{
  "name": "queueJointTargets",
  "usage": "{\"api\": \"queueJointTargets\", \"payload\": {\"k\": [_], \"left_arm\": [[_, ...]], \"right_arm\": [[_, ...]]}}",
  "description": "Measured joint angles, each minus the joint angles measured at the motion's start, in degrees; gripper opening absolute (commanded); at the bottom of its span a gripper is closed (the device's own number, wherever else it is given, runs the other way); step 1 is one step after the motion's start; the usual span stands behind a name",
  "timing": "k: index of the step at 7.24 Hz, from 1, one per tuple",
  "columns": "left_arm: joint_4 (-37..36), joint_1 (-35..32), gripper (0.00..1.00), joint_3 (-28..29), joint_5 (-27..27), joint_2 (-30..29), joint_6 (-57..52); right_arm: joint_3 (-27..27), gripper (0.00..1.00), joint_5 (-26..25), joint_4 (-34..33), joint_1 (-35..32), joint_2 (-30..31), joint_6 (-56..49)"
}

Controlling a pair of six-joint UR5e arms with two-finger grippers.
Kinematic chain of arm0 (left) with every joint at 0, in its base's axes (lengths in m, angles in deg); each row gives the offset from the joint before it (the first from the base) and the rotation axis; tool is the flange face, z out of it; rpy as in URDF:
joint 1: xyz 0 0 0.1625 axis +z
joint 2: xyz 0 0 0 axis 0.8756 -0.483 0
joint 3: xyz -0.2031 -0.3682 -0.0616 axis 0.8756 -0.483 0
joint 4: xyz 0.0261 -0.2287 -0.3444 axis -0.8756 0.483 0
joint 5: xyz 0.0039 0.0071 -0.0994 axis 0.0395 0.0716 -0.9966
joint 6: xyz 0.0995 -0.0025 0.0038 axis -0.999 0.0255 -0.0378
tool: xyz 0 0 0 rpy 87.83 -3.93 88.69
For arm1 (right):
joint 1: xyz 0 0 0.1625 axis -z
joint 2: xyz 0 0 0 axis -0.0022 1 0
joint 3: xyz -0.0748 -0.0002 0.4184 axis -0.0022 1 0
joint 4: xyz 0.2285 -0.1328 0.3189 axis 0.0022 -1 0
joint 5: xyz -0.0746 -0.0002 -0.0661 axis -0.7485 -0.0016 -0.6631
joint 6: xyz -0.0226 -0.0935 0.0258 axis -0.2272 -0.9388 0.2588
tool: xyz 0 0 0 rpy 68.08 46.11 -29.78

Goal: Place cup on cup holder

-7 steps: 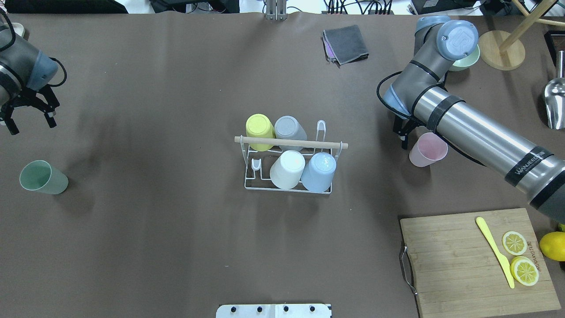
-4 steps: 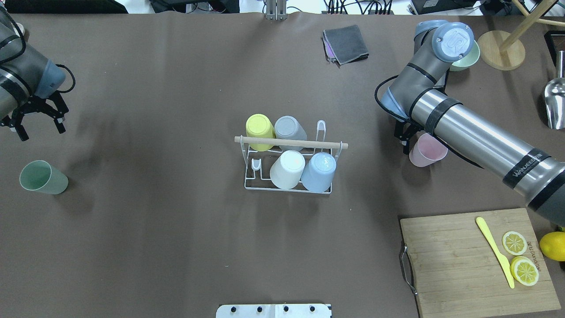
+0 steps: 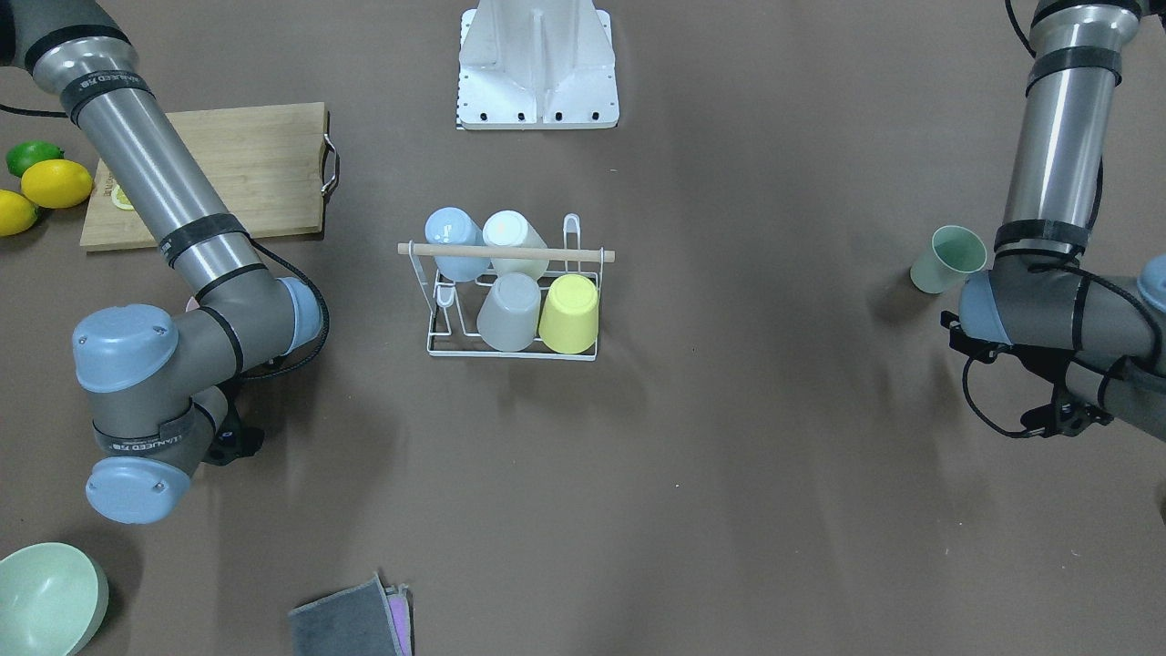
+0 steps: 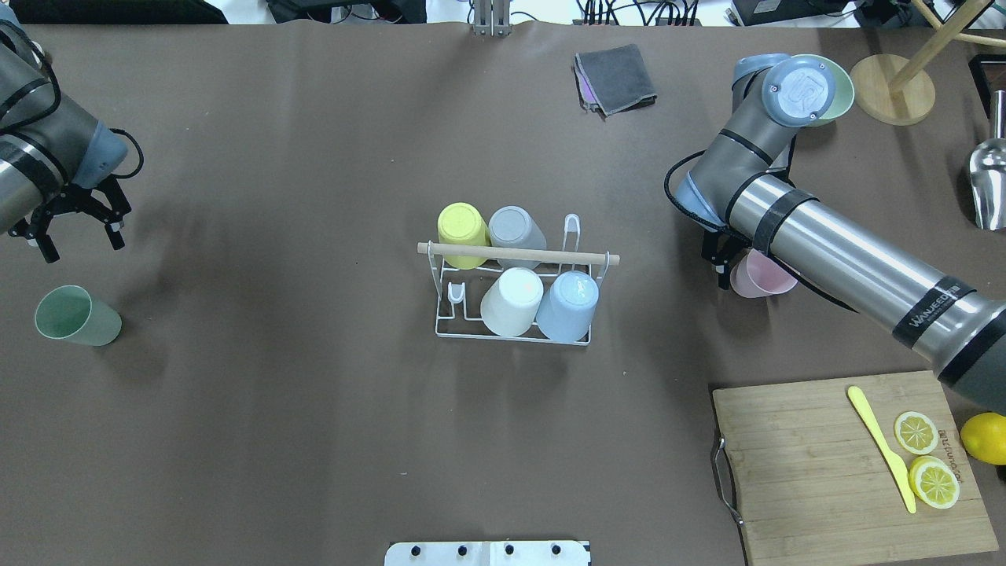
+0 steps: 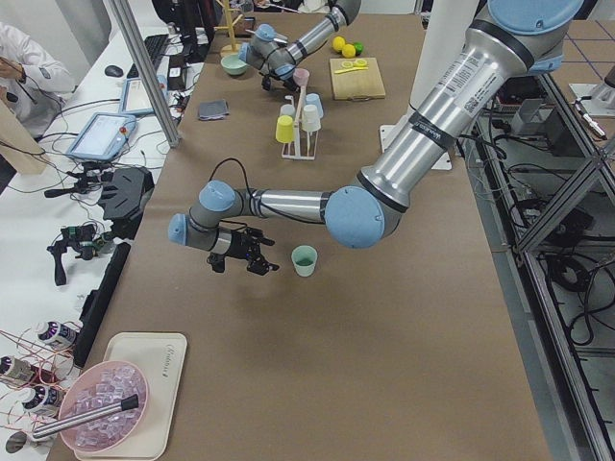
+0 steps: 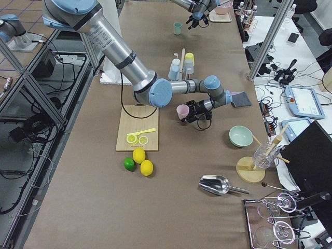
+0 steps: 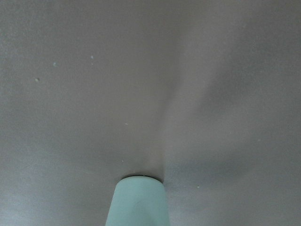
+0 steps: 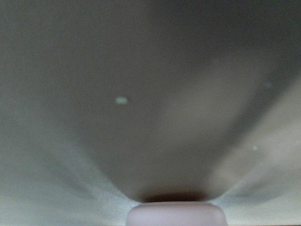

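The white wire cup holder (image 4: 448,330) with its wooden rod handle stands mid-table and holds upside-down yellow, grey, white and blue cups. A green cup (image 4: 75,314) stands upright at the table's left and shows at the bottom of the left wrist view (image 7: 136,202). My left gripper (image 4: 81,242) is open and empty, just beyond the green cup. A pink cup (image 4: 766,277) stands to the right of the holder, partly under my right forearm. My right gripper (image 4: 727,263) is open right at the pink cup's far-left side, mostly hidden by the arm. The pink cup's base shows at the bottom of the right wrist view (image 8: 176,214).
A wooden cutting board (image 4: 817,472) with lemon slices and a yellow knife lies front right, a lemon (image 4: 986,436) beside it. A folded grey cloth (image 4: 615,77), a green bowl (image 4: 842,94), a wooden stand (image 4: 892,98) and a metal scoop (image 4: 989,181) sit along the far and right edges.
My left gripper has moved right and nearer to the green cup. My right gripper has moved closer to the pink cup, and the forearm now covers more of it.
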Motion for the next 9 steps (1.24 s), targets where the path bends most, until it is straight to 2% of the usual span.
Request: {"api": "queueJointTargets", "payload": {"k": [1, 2, 3, 7, 9], "left_arm": [[-0.04, 0.38, 0.97, 0.0, 0.02, 0.17, -0.02], [-0.05, 0.81, 0.97, -0.03, 0.03, 0.41, -0.07], [-0.06, 1.3, 0.97, -0.06, 0.03, 0.73, -0.15], [-1.54, 2.06, 0.97, -0.4, 0.17, 1.25, -0.66], [-2.07, 2.26, 0.97, -0.56, 0.2, 1.45, -1.07]], "right_arm": [[0.09, 0.42, -0.02, -0.21, 0.02, 0.02, -0.05], [0.12, 0.16, 0.1, -0.39, 0.04, 0.03, -0.41], [0.12, 0.0, 0.2, -1.07, 0.04, -0.07, -1.09], [-0.34, 0.0, 0.12, -5.72, -2.09, -2.11, -2.09], [-2.3, 0.0, -0.48, -6.05, -4.58, -4.27, -2.59]]}}
